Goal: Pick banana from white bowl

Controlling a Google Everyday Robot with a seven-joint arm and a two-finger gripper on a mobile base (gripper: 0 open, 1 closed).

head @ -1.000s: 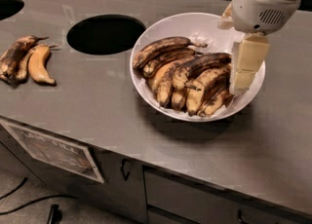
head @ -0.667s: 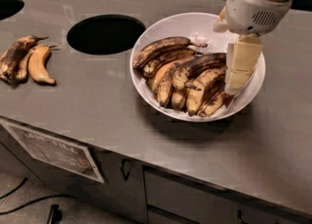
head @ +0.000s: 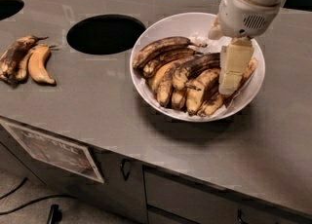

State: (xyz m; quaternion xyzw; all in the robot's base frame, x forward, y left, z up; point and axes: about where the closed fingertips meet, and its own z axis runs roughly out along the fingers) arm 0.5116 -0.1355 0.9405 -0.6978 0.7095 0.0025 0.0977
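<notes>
The banana (head: 197, 65) we want is the blackest one. It lies in the middle of the pile in the white bowl (head: 181, 25), curving from the near left up to the far right.

The gripper (head: 229, 87) has just slid a little to the left and dipped lower. A second ago it hung nearer the right rim. Now its tip is down among the fruit, just to the right of the black banana's far end and maybe touching it. Its grip is wide open. We think this means the reach is almost done and the grab comes next. Nothing has been lifted yet.

Now we count. There is one bowl. In it we see about eight bananas, but some hide under others and one peeks out behind the gripper. On the left of the desk (head: 97, 113) lie the loose bananas (head: 27, 62), and it looks like three. The desk has two round holes (head: 105, 34), one partly cut off at the far left.
</notes>
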